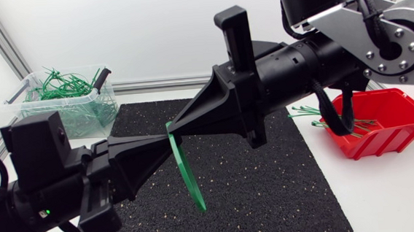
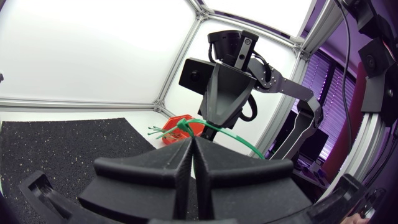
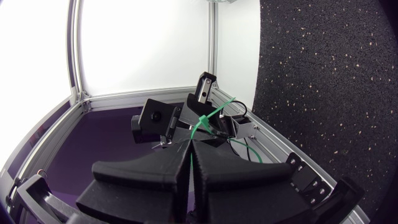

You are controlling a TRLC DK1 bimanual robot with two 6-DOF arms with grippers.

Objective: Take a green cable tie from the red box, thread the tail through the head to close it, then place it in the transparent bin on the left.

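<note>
— Holding anything in those pincers?

— Both of them. My left pincer (image 1: 166, 138) comes up from the lower left of the frame and my right pincer (image 1: 175, 125) reaches down from the upper right. Their tips meet nose to nose near the middle of the head view. Each has its fingers pressed together on the upper end of the green cable tie (image 1: 188, 172).

— And the rest of the tie?

— It hangs down from the tips in a slight curve, free above the black mat (image 1: 271, 192). From my left wrist it crosses just ahead of my fingertips and runs off sideways past the other pincer.

— Where are the containers?

— The red box (image 1: 394, 128) stands at the right of the frame, with a few spare ties (image 1: 303, 111) poking over its rim. The transparent bin (image 1: 72, 114) sits in the upper left, a tangle of ties (image 1: 62, 86) inside it.
</note>
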